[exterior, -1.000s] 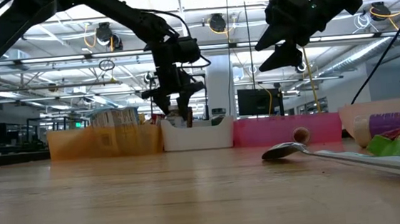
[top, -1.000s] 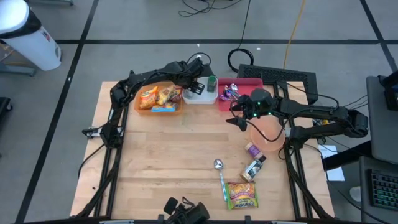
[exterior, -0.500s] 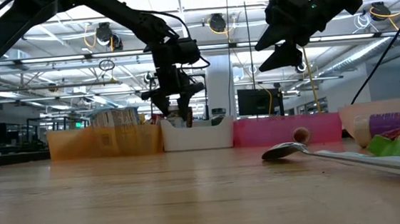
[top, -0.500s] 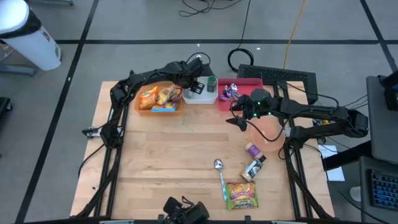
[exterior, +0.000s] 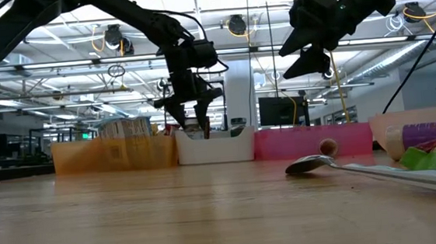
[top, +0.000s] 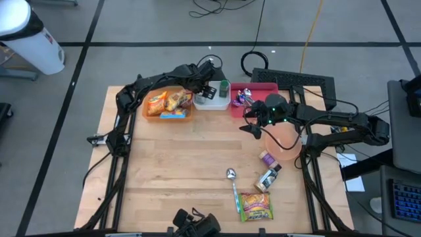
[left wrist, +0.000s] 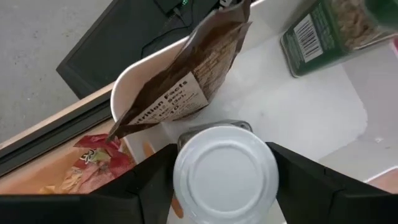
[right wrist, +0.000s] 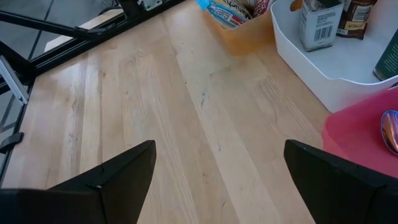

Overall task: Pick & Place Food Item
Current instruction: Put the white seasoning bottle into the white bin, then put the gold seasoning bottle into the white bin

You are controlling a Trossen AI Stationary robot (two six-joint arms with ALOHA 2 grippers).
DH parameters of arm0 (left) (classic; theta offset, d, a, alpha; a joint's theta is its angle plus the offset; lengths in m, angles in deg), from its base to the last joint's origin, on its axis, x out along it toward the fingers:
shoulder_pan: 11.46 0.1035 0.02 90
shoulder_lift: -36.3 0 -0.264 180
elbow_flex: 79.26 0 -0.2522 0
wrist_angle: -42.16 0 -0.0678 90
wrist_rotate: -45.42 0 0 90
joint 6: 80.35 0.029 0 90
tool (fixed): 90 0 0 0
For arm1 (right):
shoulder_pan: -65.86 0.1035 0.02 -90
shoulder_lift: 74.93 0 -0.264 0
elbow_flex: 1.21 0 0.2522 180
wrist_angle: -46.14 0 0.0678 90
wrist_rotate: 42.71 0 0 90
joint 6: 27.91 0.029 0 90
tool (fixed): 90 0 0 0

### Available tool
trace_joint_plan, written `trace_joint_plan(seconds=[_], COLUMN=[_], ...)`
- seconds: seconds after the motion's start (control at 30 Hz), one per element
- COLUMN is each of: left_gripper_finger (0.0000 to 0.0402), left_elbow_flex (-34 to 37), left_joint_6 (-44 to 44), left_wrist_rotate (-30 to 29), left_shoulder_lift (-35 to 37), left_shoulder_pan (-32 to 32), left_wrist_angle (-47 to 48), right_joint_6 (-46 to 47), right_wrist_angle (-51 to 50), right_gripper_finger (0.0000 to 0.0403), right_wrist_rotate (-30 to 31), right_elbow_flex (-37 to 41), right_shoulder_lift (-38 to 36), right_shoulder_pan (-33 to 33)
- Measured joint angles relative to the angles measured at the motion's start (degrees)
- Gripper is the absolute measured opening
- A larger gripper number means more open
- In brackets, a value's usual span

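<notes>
High view: the white bin [top: 212, 100] stands at the table's [top: 171, 164] far edge, touching the orange bin [top: 167, 105] on one side and the pink bin [top: 253, 99] on the other. The left gripper [top: 209, 91] hangs right over the white bin. Its wrist view shows a white-lidded jar [left wrist: 225, 175] standing in that bin between the two dark fingers [left wrist: 152, 183], with a sliver of space on each side, so the jaws stand open around the jar and are not pinching it. A brown pouch [left wrist: 186, 78] leans against the bin's wall just behind the jar, and a green bottle [left wrist: 326, 34] lies farther along inside the same bin. The orange bin beside it holds snack packets [top: 166, 102].

The right gripper [top: 250, 120] hovers above bare table, near the pink bin's front corner and well apart from the white bin; its jaws are spread wide and hold nothing. A pink bowl [top: 284, 141] sits under the right arm. Farther from the white bin, toward the table's near edge, lie a spoon [top: 233, 187], a green snack bag [top: 255, 206] and two small jars [top: 268, 170].

Low view: the left gripper's [exterior: 190, 108] fingertips dip to the white bin's [exterior: 214, 146] rim.
</notes>
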Motion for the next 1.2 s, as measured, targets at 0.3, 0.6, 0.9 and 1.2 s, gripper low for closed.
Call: trace_joint_plan(seconds=[0.3, 0.6, 0.9, 1.2], left_gripper_finger=[0.0245, 0.0245, 0.0246, 0.0246], left_elbow_flex=[-2.28, -15.05, -30.08, -30.36], left_joint_6=[0.17, 3.19, 1.96, -0.19], left_wrist_rotate=[-0.26, 1.21, 21.02, 20.08], left_shoulder_lift=[2.02, 2.16, 2.18, 9.76], left_shoulder_pan=[0.12, 0.42, -1.87, -8.27], left_wrist_angle=[2.56, 14.36, 11.51, -15.07], right_joint_6=[-1.24, -1.3, -1.38, -3.49], right_wrist_angle=[-0.02, 0.41, 1.29, 1.48], right_gripper_finger=[0.0348, 0.0348, 0.0348, 0.0348], right_wrist_rotate=[-0.06, -3.99, -15.26, -18.19], right_elbow_flex=[0.0, 0.0, 0.0, 0.0], right_shoulder_lift=[0.02, 0.02, 0.02, -3.66], right_shoulder_pan=[0.0, 0.0, 0.0, -1.31])
